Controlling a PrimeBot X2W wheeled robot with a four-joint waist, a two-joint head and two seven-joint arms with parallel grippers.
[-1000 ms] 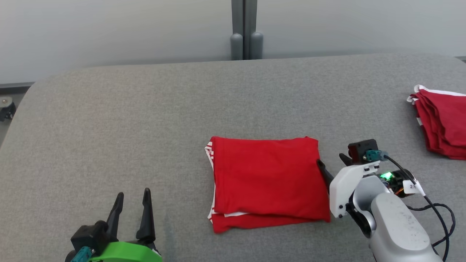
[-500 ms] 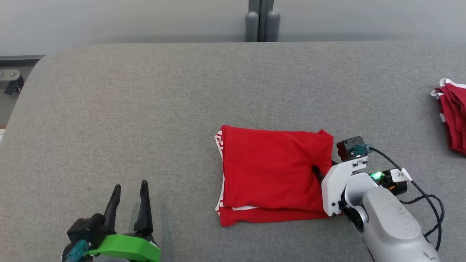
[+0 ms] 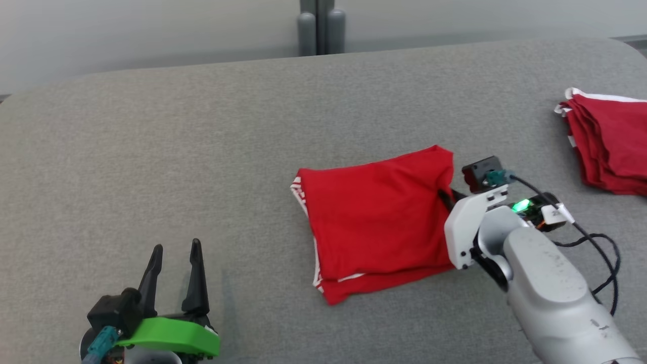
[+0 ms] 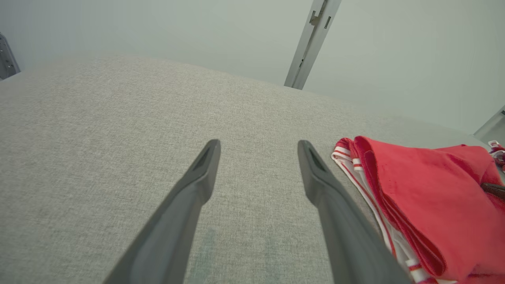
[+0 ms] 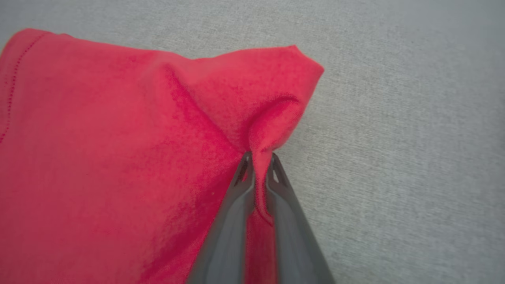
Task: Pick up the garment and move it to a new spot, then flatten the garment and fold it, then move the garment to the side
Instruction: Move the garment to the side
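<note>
Garment, red, folded, white-striped trim, right edge pinched by right hand

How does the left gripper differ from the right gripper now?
The left gripper is open and empty; the right gripper is shut on the red garment. The left gripper is apart from the garment, over the grey surface; the right gripper pinches its edge into a pucker. Both have two dark fingers.
</note>
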